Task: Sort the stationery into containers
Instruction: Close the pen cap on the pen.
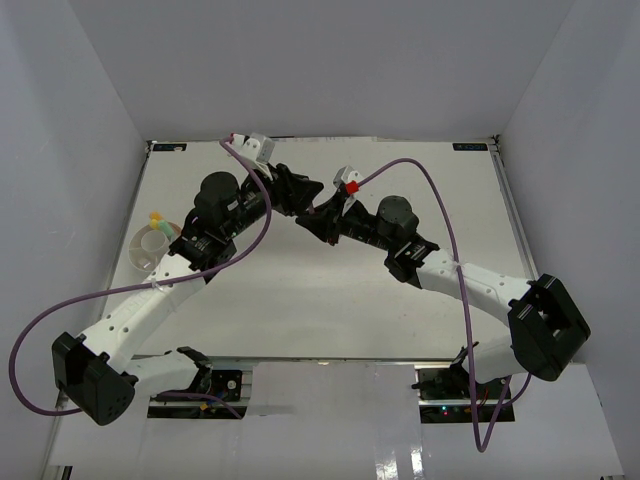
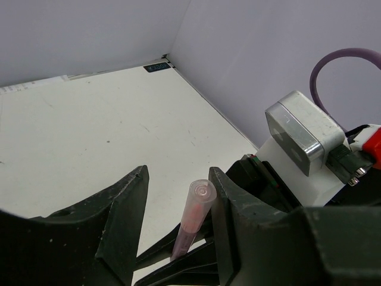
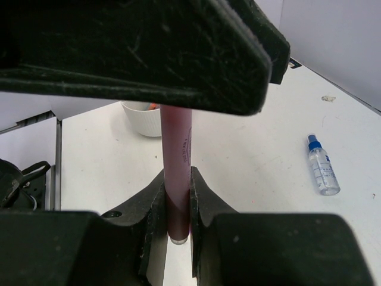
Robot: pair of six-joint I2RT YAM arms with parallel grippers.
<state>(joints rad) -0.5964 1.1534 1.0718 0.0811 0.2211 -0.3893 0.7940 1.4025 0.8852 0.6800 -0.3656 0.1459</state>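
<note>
A dark red pen [image 3: 177,161] with a clear cap [image 2: 199,205] is held between the two arms above the middle of the table. My right gripper [image 3: 177,182] is shut on the pen's lower barrel. My left gripper [image 2: 178,174] stands around the capped end. Its right finger [image 2: 229,208] touches the cap, and a gap remains on the other side. In the top view the two grippers meet [image 1: 310,203] near the far middle. The white divided dish [image 1: 150,250] sits at the left with yellow and green items in it. It shows again as a white rim [image 3: 141,122] behind the pen.
A small clear bottle with a blue cap [image 3: 323,167] lies on the table to the left. The left gripper's finger [image 3: 137,53] fills the top of the right wrist view. White walls enclose the table on three sides. A purple cable [image 1: 440,215] loops over each arm.
</note>
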